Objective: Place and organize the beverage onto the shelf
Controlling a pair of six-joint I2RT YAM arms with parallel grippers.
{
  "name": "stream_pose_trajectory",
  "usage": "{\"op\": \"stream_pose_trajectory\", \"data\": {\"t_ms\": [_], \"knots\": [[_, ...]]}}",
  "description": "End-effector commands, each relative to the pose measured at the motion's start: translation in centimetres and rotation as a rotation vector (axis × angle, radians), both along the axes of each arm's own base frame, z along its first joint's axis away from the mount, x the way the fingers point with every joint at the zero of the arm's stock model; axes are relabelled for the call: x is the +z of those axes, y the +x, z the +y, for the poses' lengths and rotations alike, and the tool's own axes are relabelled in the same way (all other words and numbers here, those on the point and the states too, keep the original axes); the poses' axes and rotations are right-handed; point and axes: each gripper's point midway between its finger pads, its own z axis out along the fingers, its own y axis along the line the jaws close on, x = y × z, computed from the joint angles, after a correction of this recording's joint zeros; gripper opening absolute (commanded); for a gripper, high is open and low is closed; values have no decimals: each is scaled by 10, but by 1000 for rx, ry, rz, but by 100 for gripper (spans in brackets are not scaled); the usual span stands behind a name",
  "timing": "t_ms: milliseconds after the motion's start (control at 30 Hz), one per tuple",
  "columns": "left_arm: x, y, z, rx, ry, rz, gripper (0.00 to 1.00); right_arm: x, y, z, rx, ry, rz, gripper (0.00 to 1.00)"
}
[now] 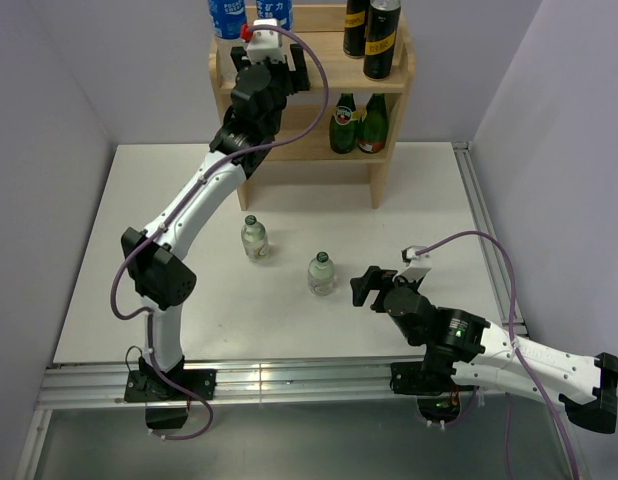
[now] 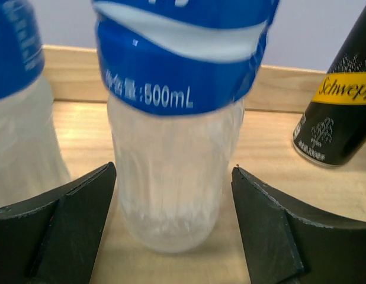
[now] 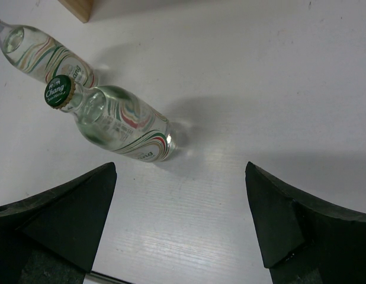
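The wooden shelf point(image 1: 319, 75) stands at the back of the table. Two blue-labelled water bottles point(image 1: 226, 17) point(image 1: 273, 10) and two dark cans with yellow bands point(image 1: 382, 38) are at its top board. My left gripper point(image 1: 272, 52) holds the right water bottle point(image 2: 174, 177) between its fingers, just above the board. The other water bottle point(image 2: 17, 118) and a can point(image 2: 340, 112) flank it. Two short green-capped bottles point(image 1: 253, 238) point(image 1: 322, 273) stand on the table. My right gripper point(image 1: 369, 288) is open and empty just right of the nearer one point(image 3: 121, 124).
Two dark green glass bottles with red labels point(image 1: 342, 123) point(image 1: 373, 123) stand on the shelf's lower tier. A shelf leg point(image 3: 79, 7) shows at the top of the right wrist view. The white table point(image 1: 149, 300) ends in a metal rail at the near edge.
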Motion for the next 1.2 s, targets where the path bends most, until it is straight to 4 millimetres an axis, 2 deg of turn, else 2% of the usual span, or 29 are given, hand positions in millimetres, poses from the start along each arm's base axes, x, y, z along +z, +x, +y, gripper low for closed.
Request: {"op": "stream_pose_trajectory", "data": {"t_ms": [0, 33, 67, 133, 200, 233, 267, 300, 333, 367, 400, 433, 467, 500, 533, 567, 600, 633, 667, 700, 733, 767, 800, 833, 867, 900, 967, 1000, 1167], "knots": [[-11, -17, 0, 35, 10, 47, 85, 6, 2, 1, -10, 25, -26, 96], [-18, -18, -1, 42, 19, 57, 85, 6, 2, 1, -10, 26, -26, 96], [-15, -24, -2, 42, 25, 54, 86, 6, 2, 1, -12, 29, -27, 96], [-22, -28, -2, 54, 34, 72, 85, 6, 2, 1, -12, 29, -27, 96], [-18, -37, -2, 52, 28, 72, 85, 6, 2, 1, -12, 29, -27, 96], [-27, -39, 1, 73, 46, 90, 86, 6, 2, 1, -14, 30, -27, 96], [-19, -50, 0, 73, 38, 74, 86, 6, 2, 1, -14, 30, -26, 96], [-21, -55, 0, 81, 43, 74, 86, 6, 2, 1, -13, 31, -26, 96], [-34, -58, -1, 85, 72, 93, 86, 6, 2, 1, -11, 29, -26, 96], [-26, -70, 1, 89, 55, 81, 86, 6, 2, 1, -13, 29, -26, 96], [-40, -74, 2, 95, 75, 104, 86, 6, 2, 1, -11, 29, -25, 96], [-42, -79, 4, 98, 68, 113, 86, 6, 2, 1, -10, 29, -25, 96], [-34, -91, 13, 108, 44, 106, 86, 6, 2, 1, -12, 29, -25, 96], [-54, -96, 15, 112, 70, 141, 86, 6, 2, 1, -13, 29, -25, 96], [-58, -102, 21, 122, 54, 154, 86, 6, 2, 1, -12, 27, -24, 96], [-47, -119, 30, 121, 22, 139, 86, 5, 2, 1, -15, 26, -23, 96], [-76, -126, 35, 129, 55, 185, 85, 5, 2, 1, -12, 22, -25, 96], [-85, -135, 37, 120, 26, 202, 85, 5, 2, 1, -13, 21, -23, 96], [-77, -155, 44, 96, -17, 192, 86, 5, 3, 1, -15, 17, -22, 96], [-115, -164, 44, 72, 30, 250, 87, 5, 3, 1, -15, 16, -24, 96], [-129, -175, 47, 70, 23, 272, 88, 4, 3, 2, -15, 14, -21, 96], [-130, -197, 45, 45, -6, 262, 89, 5, 3, 2, -15, 12, -21, 96], [-170, -210, 46, 44, 37, 318, 89, 4, 3, 2, -16, 12, -19, 96], [-188, -221, 46, 40, -1, 358, 90, 4, 3, 2, -18, 10, -19, 96], [-197, -234, 46, 20, -32, 372, 90, 4, 3, 2, -15, 12, -19, 96], [-231, -242, 52, 30, -13, 416, 90, 4, 2, 2, -14, 14, -18, 96], [-252, -258, 54, 15, -61, 442, 90, 5, 2, 2, -10, 17, -19, 96], [-273, -264, 58, 18, -43, 469, 90, 5, 2, 2, -11, 20, -20, 96], [-324, -276, 69, 71, -18, 549, 92, 4, 1, 3, -5, 14, -18, 96]]}}
